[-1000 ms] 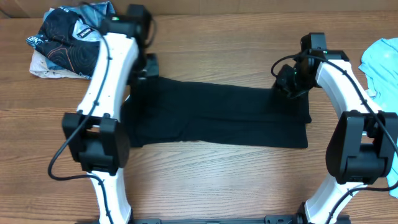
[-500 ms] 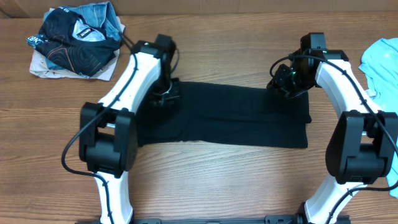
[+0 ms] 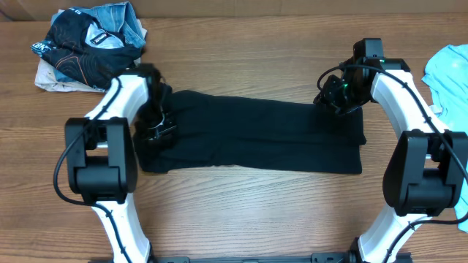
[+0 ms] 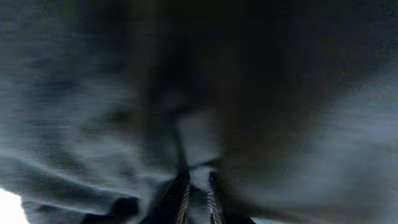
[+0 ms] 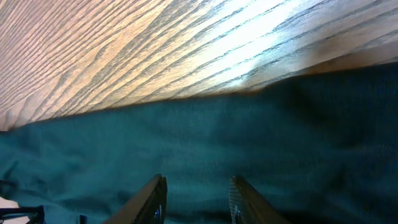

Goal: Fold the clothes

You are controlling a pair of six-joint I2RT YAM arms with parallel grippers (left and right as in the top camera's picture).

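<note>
A large black shirt (image 3: pixel 256 135) lies as a long flat band across the middle of the table. My left gripper (image 3: pixel 157 126) is down on its left end. In the left wrist view, blurred dark fabric (image 4: pixel 74 112) fills the frame and the left gripper (image 4: pixel 198 177) is shut on a narrow fold of it. My right gripper (image 3: pixel 330 96) hovers over the shirt's far right edge. Its fingers (image 5: pixel 198 178) stand apart above the cloth (image 5: pixel 280 124) with nothing between them. A light blue T-shirt (image 3: pixel 450 73) lies at the right edge.
A heap of dark printed and denim garments (image 3: pixel 88 47) sits at the back left corner. Bare wooden table (image 3: pixel 256 212) runs in front of the shirt, and wood (image 5: pixel 155 50) also shows just beyond the shirt's far edge.
My left arm swung from the back left onto the shirt's left end, then slid left and nearer. Its jaws closed on the fabric. The right arm stayed put.
</note>
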